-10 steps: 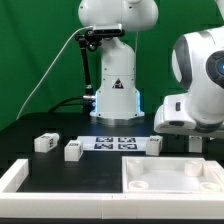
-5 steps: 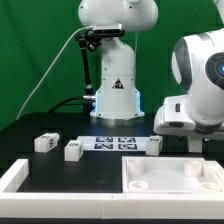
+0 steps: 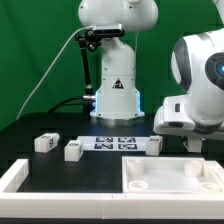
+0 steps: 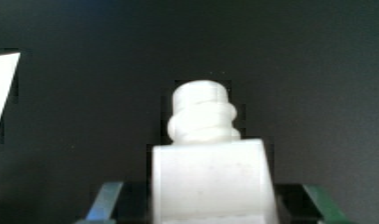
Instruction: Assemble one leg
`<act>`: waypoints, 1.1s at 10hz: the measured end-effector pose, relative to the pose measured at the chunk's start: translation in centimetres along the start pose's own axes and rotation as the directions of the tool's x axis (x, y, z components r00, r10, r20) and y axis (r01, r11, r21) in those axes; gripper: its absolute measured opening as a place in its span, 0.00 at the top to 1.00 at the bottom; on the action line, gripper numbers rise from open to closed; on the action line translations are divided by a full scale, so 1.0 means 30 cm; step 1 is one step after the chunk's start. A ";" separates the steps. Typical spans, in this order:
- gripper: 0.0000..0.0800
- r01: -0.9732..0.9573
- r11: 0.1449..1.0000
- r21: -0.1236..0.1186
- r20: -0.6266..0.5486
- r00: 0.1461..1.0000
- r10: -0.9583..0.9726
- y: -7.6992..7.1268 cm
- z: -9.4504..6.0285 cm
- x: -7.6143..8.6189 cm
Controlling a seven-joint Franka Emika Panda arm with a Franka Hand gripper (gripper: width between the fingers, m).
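Observation:
In the wrist view a leg [image 4: 211, 150], a white block with a rounded threaded tip, lies between my gripper's [image 4: 209, 205] fingers. The greenish fingers [image 4: 111, 200] stand on either side of it, and the gripper is closed on it. In the exterior view the gripper [image 3: 194, 145] is low at the right, behind the white panel [image 3: 170, 178]. Three more legs lie on the black table: one at the left [image 3: 45, 142], one beside it [image 3: 72, 150], and one right of the marker board [image 3: 152, 146].
The marker board [image 3: 115, 142] lies in the middle in front of the robot base [image 3: 115, 95]. A white frame edge [image 3: 20, 180] lies at the front left. A white edge [image 4: 3, 100] shows at the side of the wrist view.

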State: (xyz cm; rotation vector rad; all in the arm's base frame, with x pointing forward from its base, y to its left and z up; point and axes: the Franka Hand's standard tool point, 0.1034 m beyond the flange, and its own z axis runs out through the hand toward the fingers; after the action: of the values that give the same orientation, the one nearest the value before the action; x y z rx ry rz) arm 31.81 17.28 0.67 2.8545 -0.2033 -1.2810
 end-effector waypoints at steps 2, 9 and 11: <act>0.64 0.010 1.000 -0.001 0.000 1.000 -0.010 0.004 -0.005 -0.002; 0.64 0.052 0.998 0.033 -0.111 0.993 -0.048 0.018 -0.301 -0.074; 0.64 0.049 0.998 0.034 -0.121 0.992 -0.044 0.021 -0.290 -0.072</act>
State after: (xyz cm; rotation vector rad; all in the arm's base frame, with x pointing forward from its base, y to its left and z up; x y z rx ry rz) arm 36.78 16.50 8.12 2.9727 -0.1619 -1.1186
